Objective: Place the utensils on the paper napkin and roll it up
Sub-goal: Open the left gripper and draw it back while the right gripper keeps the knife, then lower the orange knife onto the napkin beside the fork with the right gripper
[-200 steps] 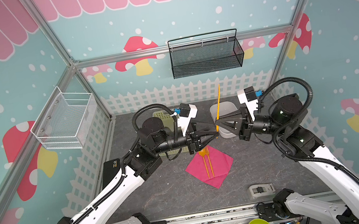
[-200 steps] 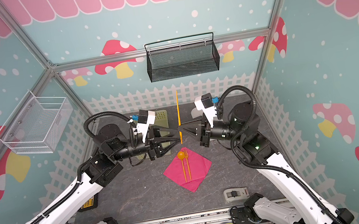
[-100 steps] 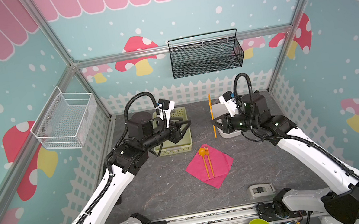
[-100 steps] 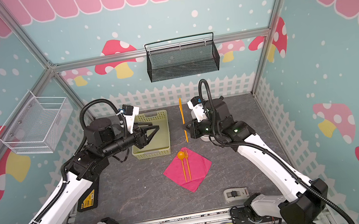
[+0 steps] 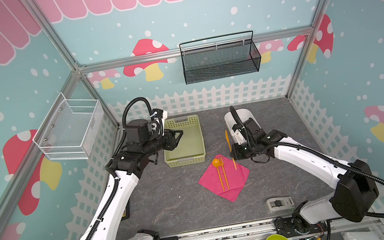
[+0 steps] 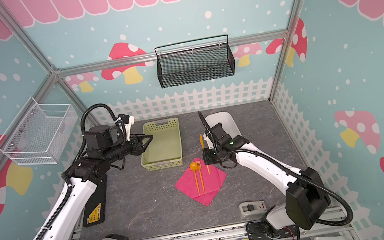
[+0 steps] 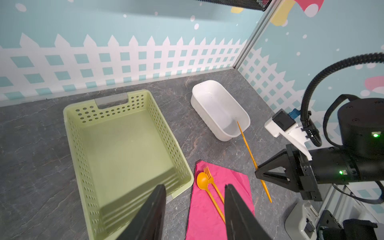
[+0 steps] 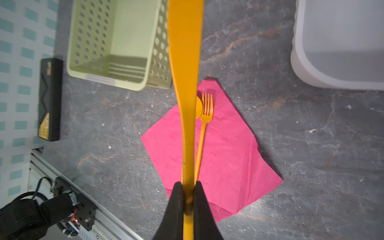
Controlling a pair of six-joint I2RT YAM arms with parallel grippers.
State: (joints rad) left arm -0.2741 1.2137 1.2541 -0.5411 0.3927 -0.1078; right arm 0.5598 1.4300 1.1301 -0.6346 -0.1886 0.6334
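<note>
Pinching the orange knife [image 8: 185,62] along its handle, the right gripper [image 8: 188,185] is clamped on it and holds it tilted in the air above the pink paper napkin [image 8: 228,155], near its edge on that arm's side, where spoon [image 5: 216,163] and fork [image 5: 223,173] lie side by side; the left gripper [image 7: 195,186] hangs over the green basket [image 7: 166,135], jaws parted and empty. Released from this height, the slim knife could bounce off the sheet or knock the other two askew; a dipped tip could drag and crumple the thin paper.
</note>
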